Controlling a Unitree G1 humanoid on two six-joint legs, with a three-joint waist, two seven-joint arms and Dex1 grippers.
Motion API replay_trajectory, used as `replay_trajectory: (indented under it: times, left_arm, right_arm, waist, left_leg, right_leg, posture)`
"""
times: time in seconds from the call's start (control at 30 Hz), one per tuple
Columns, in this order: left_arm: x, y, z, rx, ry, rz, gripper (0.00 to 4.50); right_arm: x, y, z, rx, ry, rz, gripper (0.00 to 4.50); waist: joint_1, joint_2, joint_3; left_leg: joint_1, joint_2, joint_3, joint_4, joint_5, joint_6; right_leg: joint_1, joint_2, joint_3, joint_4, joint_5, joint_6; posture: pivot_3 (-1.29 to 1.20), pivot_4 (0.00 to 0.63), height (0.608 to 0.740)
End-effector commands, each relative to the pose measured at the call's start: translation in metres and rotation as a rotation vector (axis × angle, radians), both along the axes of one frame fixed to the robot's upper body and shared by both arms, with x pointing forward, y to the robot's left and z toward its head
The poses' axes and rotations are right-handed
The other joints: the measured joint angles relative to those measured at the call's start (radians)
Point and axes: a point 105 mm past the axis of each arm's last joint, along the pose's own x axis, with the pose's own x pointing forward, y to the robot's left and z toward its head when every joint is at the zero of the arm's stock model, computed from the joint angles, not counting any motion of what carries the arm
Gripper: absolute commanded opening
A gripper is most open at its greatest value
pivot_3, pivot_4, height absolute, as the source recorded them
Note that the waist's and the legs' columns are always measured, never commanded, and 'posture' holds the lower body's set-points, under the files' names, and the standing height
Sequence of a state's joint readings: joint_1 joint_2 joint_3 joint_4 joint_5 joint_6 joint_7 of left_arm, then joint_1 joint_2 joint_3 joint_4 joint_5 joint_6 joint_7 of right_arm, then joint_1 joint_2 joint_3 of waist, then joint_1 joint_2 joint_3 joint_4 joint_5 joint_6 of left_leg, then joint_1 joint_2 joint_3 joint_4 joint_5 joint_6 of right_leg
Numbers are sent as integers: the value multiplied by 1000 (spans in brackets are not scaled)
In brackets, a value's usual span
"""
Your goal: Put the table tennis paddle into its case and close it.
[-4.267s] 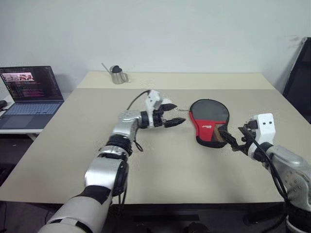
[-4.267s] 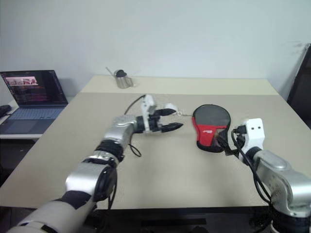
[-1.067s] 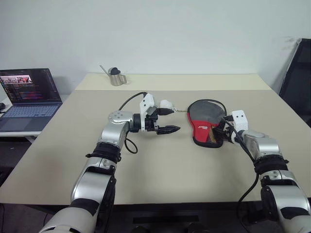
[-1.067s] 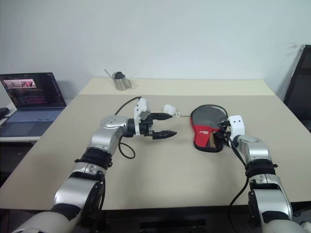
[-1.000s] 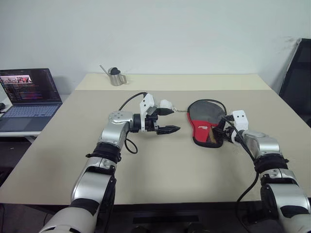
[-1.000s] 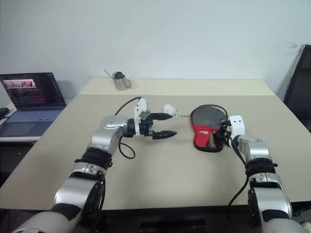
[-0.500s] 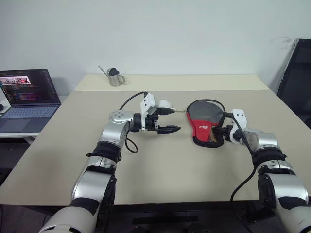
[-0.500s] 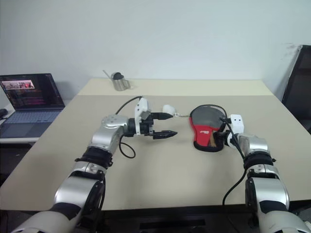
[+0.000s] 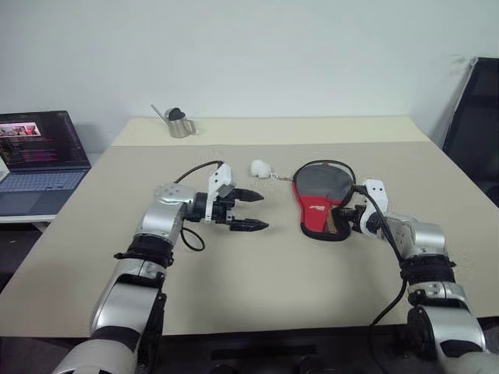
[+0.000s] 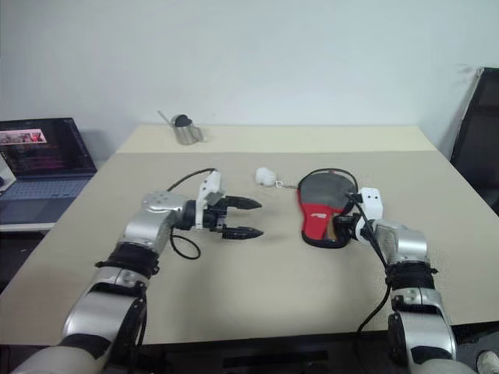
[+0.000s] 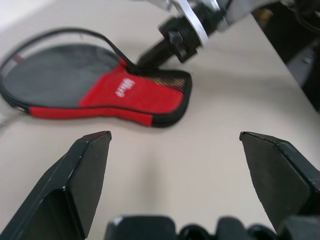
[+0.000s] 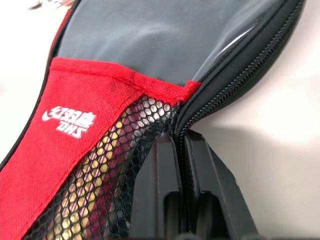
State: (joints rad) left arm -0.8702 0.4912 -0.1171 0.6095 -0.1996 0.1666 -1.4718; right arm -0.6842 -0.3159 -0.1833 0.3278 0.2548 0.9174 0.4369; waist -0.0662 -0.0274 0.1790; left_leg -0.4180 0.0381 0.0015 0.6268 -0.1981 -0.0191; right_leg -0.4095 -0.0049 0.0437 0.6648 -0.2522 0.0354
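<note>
The case (image 9: 320,199), black with a red panel and mesh, lies right of the table's middle with its round end pointing away from me. Its zipper edge (image 12: 235,75) gapes along the right side. The table tennis paddle is inside, and its light wood handle (image 12: 100,170) shows through the mesh. My right gripper (image 12: 181,150) is shut on the zipper edge at the case's narrow end. My left gripper (image 9: 263,210) hangs open over the bare table left of the case, pointing at it and holding nothing.
A white ball (image 9: 259,167) on a small chain lies just left of the case's round end. A metal cup (image 9: 179,125) stands at the back left. An open laptop (image 9: 39,152) sits on a side table far left, and a black chair (image 9: 472,117) stands at the right.
My right gripper has closed on the case's zipper edge at the narrow end. My left gripper, still open, has drawn back from the ball and sunk a little. The camera has shifted.
</note>
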Motion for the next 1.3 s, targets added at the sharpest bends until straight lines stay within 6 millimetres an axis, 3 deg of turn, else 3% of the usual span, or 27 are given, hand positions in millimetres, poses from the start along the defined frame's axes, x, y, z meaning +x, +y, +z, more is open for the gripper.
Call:
replay_trajectory:
  times: [0.03,0.6,0.97,1.3]
  left_arm:
    - [-15,1,10,12,4,-94,4500]
    - [-64,18,-14,163,83,-255,4500]
    - [-70,19,-17,165,104,-270,4500]
    - [-70,21,-22,168,107,-268,4500]
  right_arm:
    - [-24,34,-13,52,84,119,28]
    - [-110,72,-10,52,125,313,28]
    - [-140,64,-15,27,172,325,28]
    - [-153,57,-18,21,197,300,28]
  waist:
    - [0,0,0]
    - [2,0,0]
    - [9,0,0]
    - [13,0,0]
  left_leg:
    - [0,3,0,0,0,0]
    - [1,11,-2,-1,-1,-1]
    - [0,11,-2,-1,-1,-1]
    - [0,11,-2,0,-1,-1]
  right_leg:
    - [0,3,0,0,0,0]
    - [-10,12,-1,16,-11,-15]
    - [-10,12,-1,16,-12,-16]
    - [-10,12,-2,16,-12,-16]
  posture:
    - [0,150,740]
    - [0,150,740]
    - [0,150,740]
    - [0,150,740]
